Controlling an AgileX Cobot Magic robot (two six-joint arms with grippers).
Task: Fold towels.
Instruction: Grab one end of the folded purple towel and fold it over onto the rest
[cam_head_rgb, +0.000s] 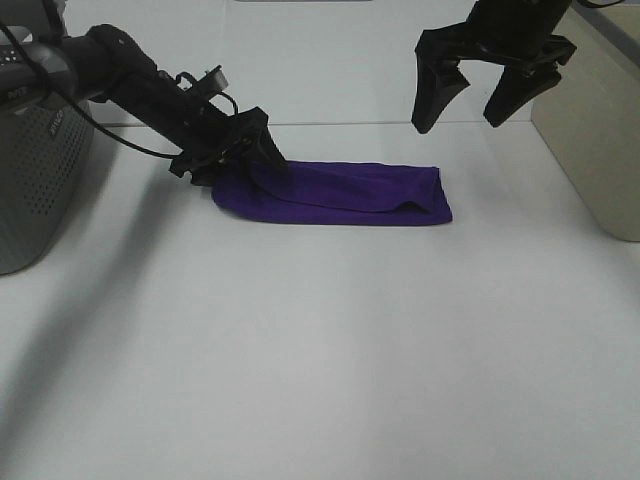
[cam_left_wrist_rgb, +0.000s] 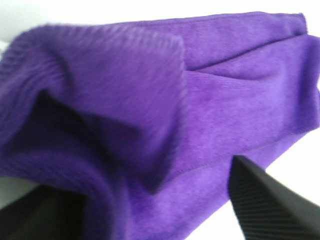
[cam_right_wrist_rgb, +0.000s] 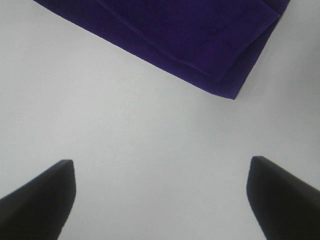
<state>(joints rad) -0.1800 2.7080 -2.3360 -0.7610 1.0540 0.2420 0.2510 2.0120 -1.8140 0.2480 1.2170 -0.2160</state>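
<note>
The left claw (cam_head_rgb: 248, 165) straddles the bunched left end of the towel (cam_head_rgb: 350, 195); whether it truly grips, I cannot tell. The towel, deep purple, lies as a folded strip near the bench's (cam_head_rgb: 320, 380) far edge. The right claw (cam_head_rgb: 457, 125) hangs wide open near its right end, clear of it.

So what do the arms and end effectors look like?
Both are black. The left end effector and right end effector each have two tapered fingers; the left wrist view shows them dark and blurred. A thin black cable loops along the left arm.
</note>
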